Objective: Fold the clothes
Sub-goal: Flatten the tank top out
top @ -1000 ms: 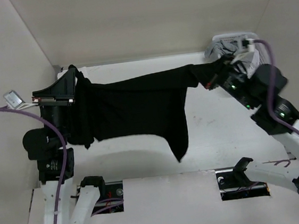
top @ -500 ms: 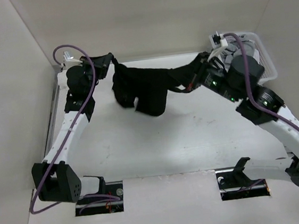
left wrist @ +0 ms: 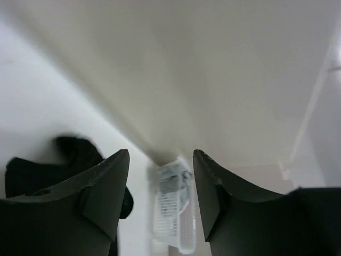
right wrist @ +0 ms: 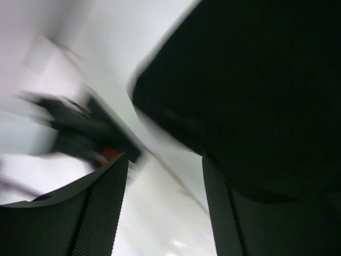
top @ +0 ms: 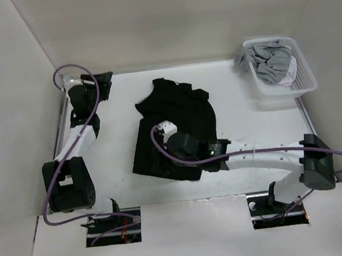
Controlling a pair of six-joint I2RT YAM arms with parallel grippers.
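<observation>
- Black garment (top: 173, 121) lies crumpled on tabletop (top: 250, 120).
- Left arm (top: 79, 131) at far-left corner, jaws apart, empty.
- Right arm (top: 259, 154) over garment, jaws apart, empty.

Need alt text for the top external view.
A black shirt lies rumpled on the table, the right arm stretched across its near part. The left arm sits at the far-left corner; a white basket of grey garments stands far right.

Black clothes (top: 178, 106), white basket (top: 274, 92)
</observation>
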